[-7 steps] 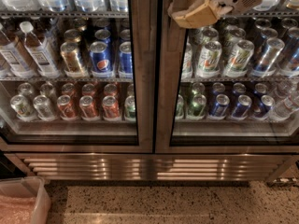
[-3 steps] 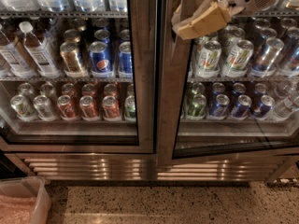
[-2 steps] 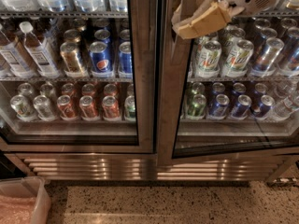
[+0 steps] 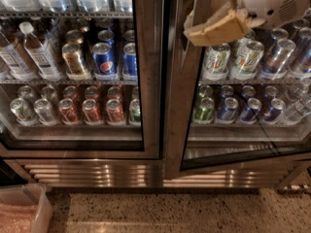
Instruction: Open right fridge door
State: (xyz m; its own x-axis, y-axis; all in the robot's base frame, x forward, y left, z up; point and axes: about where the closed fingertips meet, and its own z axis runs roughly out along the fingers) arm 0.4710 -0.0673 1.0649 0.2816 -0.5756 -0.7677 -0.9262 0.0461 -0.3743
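Camera view, read from the hand outward.

Hand (image 4: 214, 25): tan-coloured, located at upper right, up against the upper part of the free left edge of the right fridge door (image 4: 181, 115). Apart or together: apart. White arm housing (image 4: 272, 4) directly behind, in the top right corner.

Right fridge door: ajar. Left stile tilted and swung out from the cabinet; lower rail at a slant to the vent grille (image 4: 97, 171) beneath. Behind the glass, green-and-white cans (image 4: 216, 62) on the upper visible shelf, blue cans (image 4: 226, 108) on the shelf below.

Left door (image 4: 151, 81): just beside, flush with the cabinet, dark gap between the two stiles. Behind its glass, bottles (image 4: 39, 52) at far left, Pepsi cans (image 4: 103, 59) beside them, red cans (image 4: 92, 111) one shelf down.

Below the grille: speckled floor (image 4: 170, 212). Clear plastic bin (image 4: 29, 208) at bottom left, pinkish contents, partly cut off by the frame edge.
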